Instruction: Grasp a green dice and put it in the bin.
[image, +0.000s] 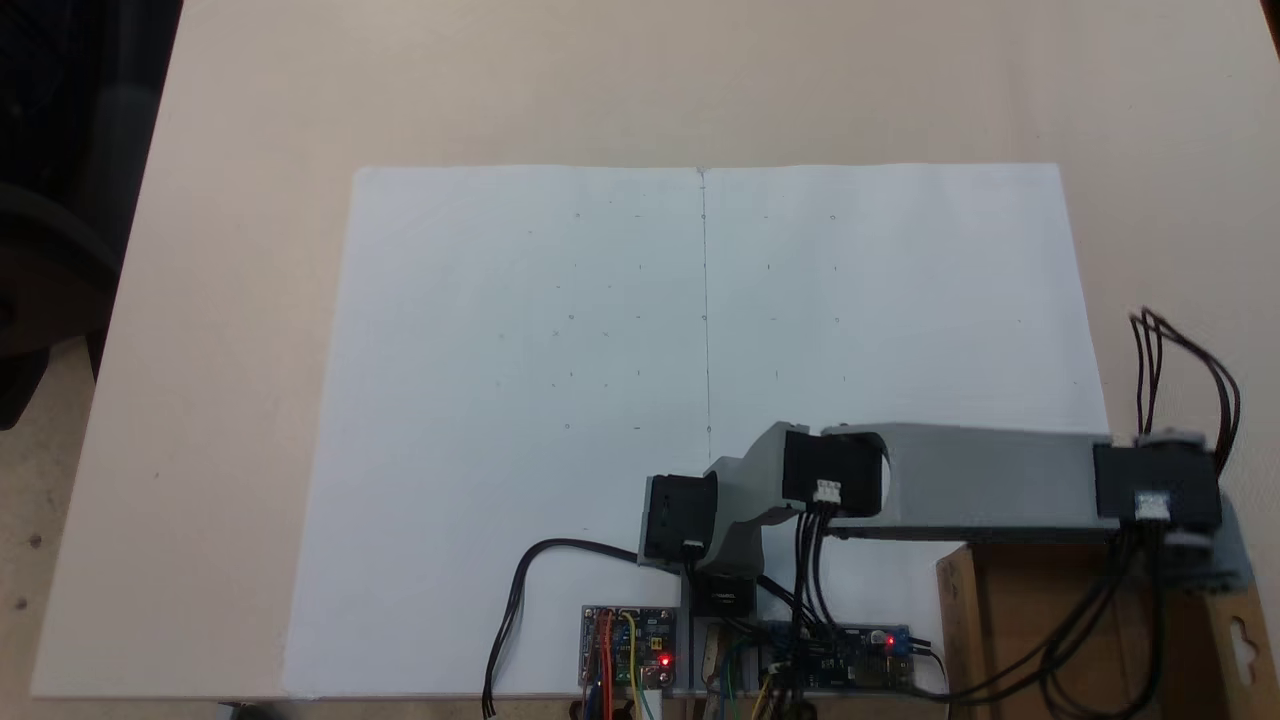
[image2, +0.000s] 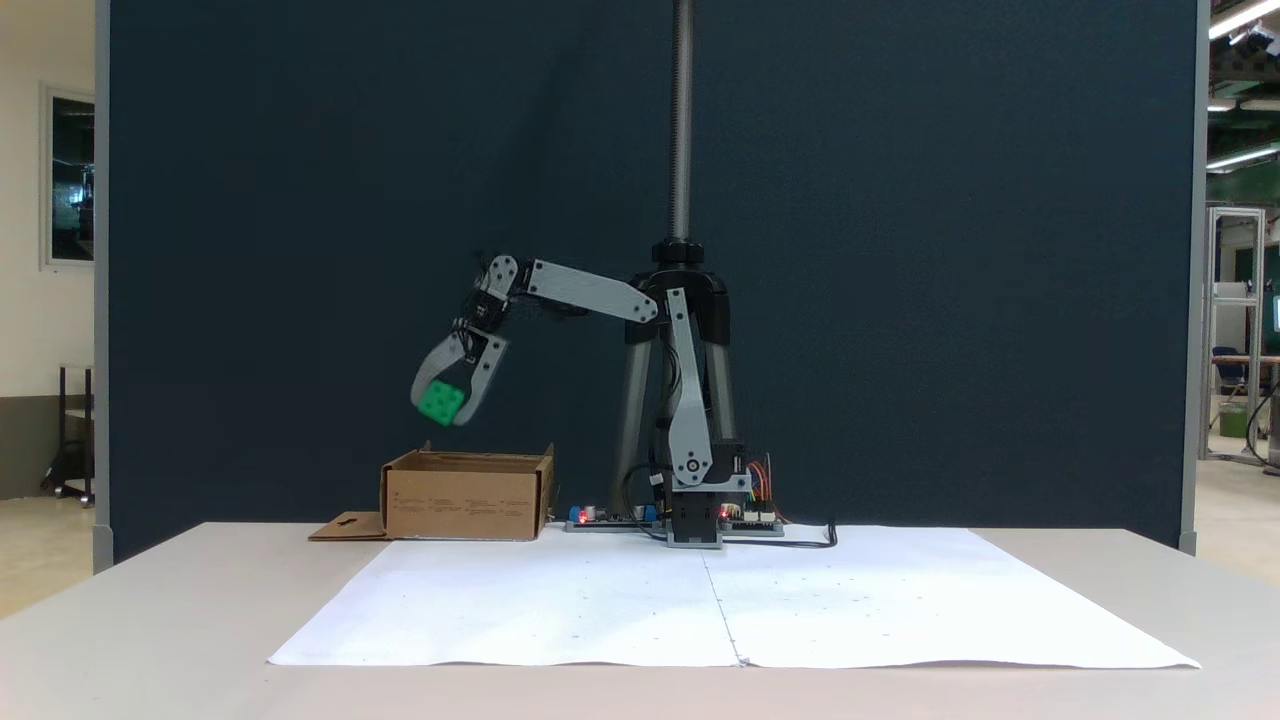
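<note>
Clamped between the jaws of the gripper (image2: 445, 403), the green dice (image2: 441, 402) hangs above the bin (image2: 465, 495), seemingly over its left part in a fixed view.

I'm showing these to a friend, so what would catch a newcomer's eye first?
First, the bright green dice pinched in the gripper, hanging in the air above the brown cardboard bin at the left of a fixed view. Next, the big white paper sheet covering the table in front of the arm.
</note>
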